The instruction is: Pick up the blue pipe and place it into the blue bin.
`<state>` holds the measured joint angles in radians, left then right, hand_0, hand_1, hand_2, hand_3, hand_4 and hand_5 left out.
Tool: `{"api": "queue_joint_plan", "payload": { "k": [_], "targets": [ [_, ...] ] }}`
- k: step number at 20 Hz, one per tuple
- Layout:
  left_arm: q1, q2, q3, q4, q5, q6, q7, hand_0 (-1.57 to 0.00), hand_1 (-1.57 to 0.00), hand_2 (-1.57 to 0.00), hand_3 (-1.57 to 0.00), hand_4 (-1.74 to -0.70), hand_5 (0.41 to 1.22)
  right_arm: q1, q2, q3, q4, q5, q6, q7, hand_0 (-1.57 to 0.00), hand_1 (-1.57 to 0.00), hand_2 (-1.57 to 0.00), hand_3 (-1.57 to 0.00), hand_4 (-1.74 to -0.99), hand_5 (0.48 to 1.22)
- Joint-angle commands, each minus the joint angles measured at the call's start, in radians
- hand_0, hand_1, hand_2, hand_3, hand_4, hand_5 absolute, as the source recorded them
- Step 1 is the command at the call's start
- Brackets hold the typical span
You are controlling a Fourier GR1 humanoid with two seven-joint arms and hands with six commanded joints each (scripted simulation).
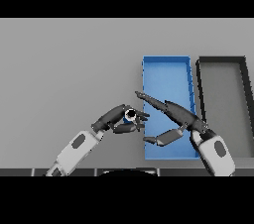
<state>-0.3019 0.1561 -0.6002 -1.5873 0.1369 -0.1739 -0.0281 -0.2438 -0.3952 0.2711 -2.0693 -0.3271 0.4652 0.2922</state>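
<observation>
Evidently the left robot hand (pixel 118 119) is curling its fingers and thumb around the blue pipe (pixel 130 115), which is showing end-on as a dark round opening ringed in pale, with a little blue below it. The pipe is sitting in that grip just off the left wall of the blue bin (pixel 166 60), toward the near edge of the surface (pixel 64 69); whether it is resting on the surface or lifted clear of it I cannot tell.

Judging by its look, the pipe is behaving as a short, rigid, hollow piece, probably light, with a smooth rounded side that could be rolling or slipping if pinched at one end. Wrapping the fingers around its middle, as the left robot hand is doing, seems the safer hold.

Further right, the right robot hand (pixel 171 111) is reaching over the near half of the bin with its fingers straight and its thumb spread below, gripping nothing. Beyond the bin, just beside its right wall, a dark grey bin (pixel 221 59) is standing at the right edge of the surface.
</observation>
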Motion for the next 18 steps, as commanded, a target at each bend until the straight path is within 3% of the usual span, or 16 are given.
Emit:
{"api": "queue_joint_plan", "payload": {
  "k": [1,5,10,14,15,16,18],
  "targets": [
    [-0.009,-0.007,0.003,0.013,-0.003,0.004,0.008,-1.57,-1.57,-1.57,-1.44,-1.73,1.221,-0.031,0.002,0.008,0.016,-0.011,0.009,0.017,0.0,0.0,0.0,0.0,-1.294,0.532],
    [-0.013,-0.008,0.008,0.041,0.004,-0.021,-0.038,-1.57,-1.57,-1.57,-1.48,-1.73,1.221,-0.117,0.051,0.066,0.06,-0.017,0.035,0.048,0.0,0.0,0.0,0.0,-1.251,0.535],
    [-0.017,0.002,0.018,0.039,0.032,-0.047,-0.029,-1.57,-1.57,-1.57,-1.51,-1.73,1.221,-0.218,0.123,0.1,0.16,0.012,0.03,0.099,0.0,0.0,0.0,0.0,-1.222,0.512],
    [-0.025,0.001,0.023,0.038,0.051,-0.06,-0.001,-1.57,-1.57,-1.57,-1.47,-1.72,1.221,-0.264,0.153,0.11,0.218,0.001,0.061,0.096,-0.01,-0.04,-0.07,-0.01,-1.241,0.516],
    [-0.02,0.001,0.017,0.028,0.057,-0.071,-0.015,-1.57,-1.57,-1.57,-1.4,-1.72,1.221,-0.285,0.163,0.112,0.247,0.002,0.07,0.104,-0.05,-0.08,-0.11,-0.04,-1.268,0.519],
    [-0.024,0.007,0.014,0.035,0.023,-0.069,-0.052,-1.5,-1.39,-1.37,-1.15,-1.63,1.221,-0.302,0.166,0.114,0.257,-0.004,0.08,0.11,-0.14,-0.17,-0.19,-0.11,-1.308,0.523],
    [-0.042,0.039,-0.012,0.033,-0.067,-0.038,0.024,-0.99,-0.9,-0.87,-0.74,-1.59,1.221,-0.326,0.192,0.13,0.286,0.01,0.09,0.118,-0.48,-0.5,-0.5,-0.37,-1.39,0.538]
  ]
}}
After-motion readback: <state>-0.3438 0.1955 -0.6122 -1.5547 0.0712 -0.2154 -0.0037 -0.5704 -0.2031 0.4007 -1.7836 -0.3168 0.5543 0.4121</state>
